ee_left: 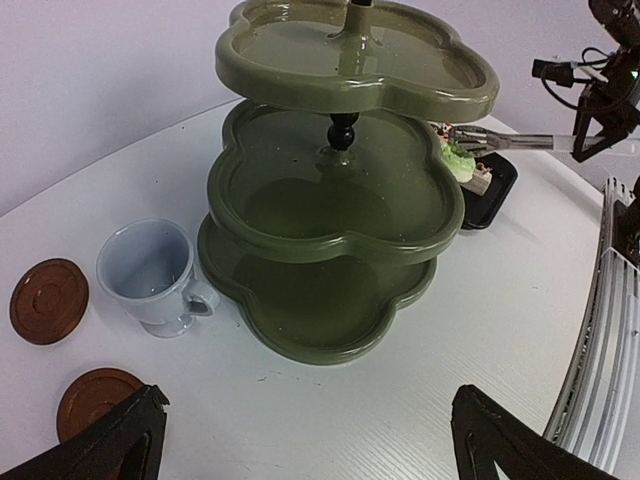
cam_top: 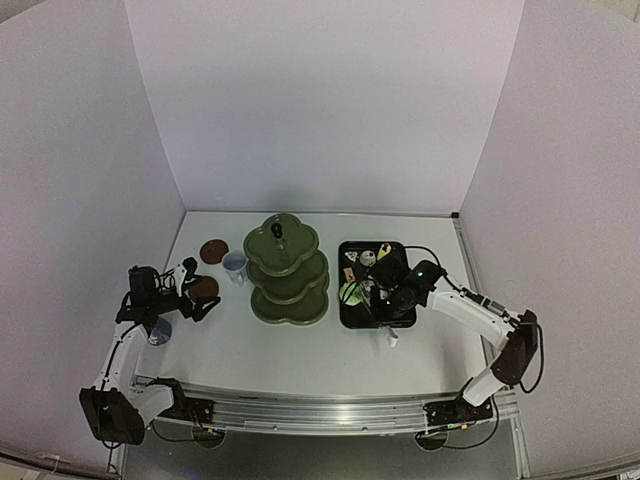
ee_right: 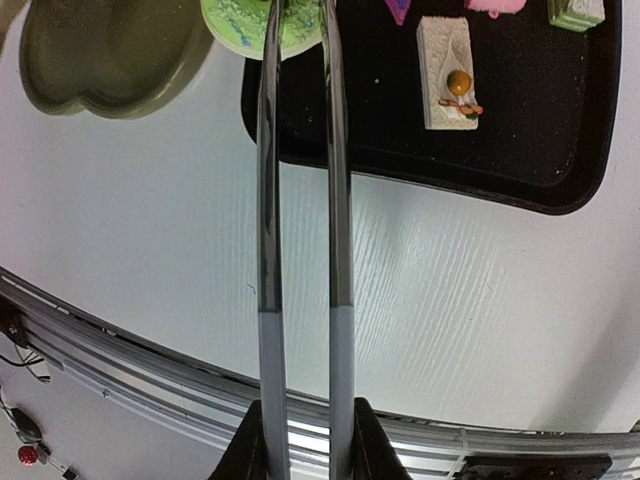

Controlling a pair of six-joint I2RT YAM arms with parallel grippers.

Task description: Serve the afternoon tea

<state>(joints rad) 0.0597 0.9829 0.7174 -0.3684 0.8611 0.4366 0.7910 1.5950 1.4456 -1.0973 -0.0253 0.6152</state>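
Observation:
The olive-green three-tier stand (cam_top: 288,275) (ee_left: 330,230) is in the middle of the table, with bare tiers. A pale blue cup (ee_left: 150,275) (cam_top: 235,266) and two brown coasters (ee_left: 48,300) (ee_left: 95,400) lie left of it. My left gripper (ee_left: 310,440) (cam_top: 195,295) is open over bare table to the left of the stand. My right gripper (ee_right: 300,430) (cam_top: 385,303) is shut on the metal tongs (ee_right: 268,200) (ee_left: 510,141). The tongs' tips pinch a green cake (ee_right: 245,25) (ee_left: 460,160) at the black tray's left end. Whether the cake is off the tray I cannot tell.
The black tray (ee_right: 560,170) (cam_top: 345,318) holds a white slice with an orange topping (ee_right: 448,75), a pink cake (ee_right: 495,5) and a green block (ee_right: 575,12). A small grey cup-like thing (cam_top: 160,332) sits under the left arm. A metal rail (ee_right: 120,345) edges the near side.

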